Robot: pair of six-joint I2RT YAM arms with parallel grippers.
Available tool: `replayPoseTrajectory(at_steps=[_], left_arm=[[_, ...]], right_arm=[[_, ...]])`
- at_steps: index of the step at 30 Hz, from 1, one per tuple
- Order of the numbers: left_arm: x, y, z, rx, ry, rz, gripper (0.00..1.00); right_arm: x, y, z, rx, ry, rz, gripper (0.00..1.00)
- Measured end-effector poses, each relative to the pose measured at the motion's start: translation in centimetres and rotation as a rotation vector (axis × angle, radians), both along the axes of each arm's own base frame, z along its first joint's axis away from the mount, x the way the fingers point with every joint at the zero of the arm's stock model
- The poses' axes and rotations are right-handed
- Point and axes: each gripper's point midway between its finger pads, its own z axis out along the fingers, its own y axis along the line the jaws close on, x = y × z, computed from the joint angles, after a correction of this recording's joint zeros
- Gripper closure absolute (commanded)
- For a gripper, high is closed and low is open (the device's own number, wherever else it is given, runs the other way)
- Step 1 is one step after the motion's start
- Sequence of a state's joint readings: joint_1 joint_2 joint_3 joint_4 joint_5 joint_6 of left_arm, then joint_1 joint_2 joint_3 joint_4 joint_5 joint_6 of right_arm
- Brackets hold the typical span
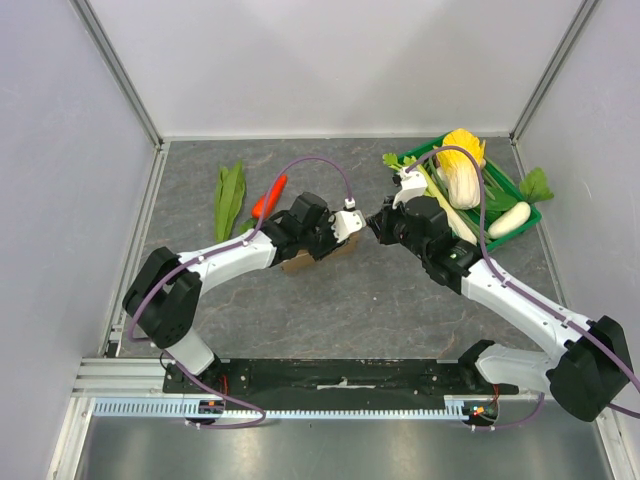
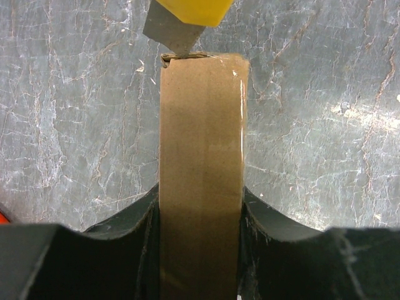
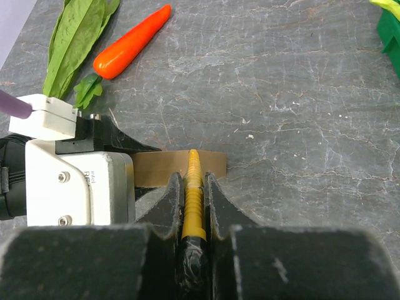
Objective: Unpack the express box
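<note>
- The express box (image 2: 201, 156) is held above the grey table (image 1: 380, 300), near the middle. A carrot (image 3: 131, 44) lies close by but does not touch it.
- The left gripper (image 2: 200, 209) is partly open and squeezes the box, with one black finger on each long side.
- The right gripper (image 3: 192, 187) is shut almost all the way on a yellow knife (image 3: 194, 164).
- The knife's grey blade (image 2: 174, 34) touches a corner at the far end of the box — the end away from the left gripper.
- I think the job now is to cut the lid open. To do it well, the blade should slide along that far edge and go in only a little, so nothing inside gets hurt. The left gripper should hold tight so the box cannot slip.
- The left arm reaches in from the left with a bent elbow. The right arm slants in from the right. The two grippers meet nose to nose at the box.
</note>
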State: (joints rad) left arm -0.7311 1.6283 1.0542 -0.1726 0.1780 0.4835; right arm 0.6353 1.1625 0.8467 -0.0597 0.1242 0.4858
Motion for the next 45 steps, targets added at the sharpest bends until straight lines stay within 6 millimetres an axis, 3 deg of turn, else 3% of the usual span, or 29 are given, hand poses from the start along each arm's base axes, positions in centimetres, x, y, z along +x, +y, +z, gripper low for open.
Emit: replayPoseTrajectory(at_steps=[37, 45], left_arm=[[0.4, 0.3, -0.1, -0.025, 0.051, 0.027, 0.71], [0.1, 0.1, 0.0, -0.038, 0.069, 0.022, 0.63]], right_arm=[[-1.4, -0.2, -0.5, -0.041, 0.028, 0.077, 1.00], [-1.6, -0.6, -0.1, -0.046, 0.026, 0.067, 1.00]])
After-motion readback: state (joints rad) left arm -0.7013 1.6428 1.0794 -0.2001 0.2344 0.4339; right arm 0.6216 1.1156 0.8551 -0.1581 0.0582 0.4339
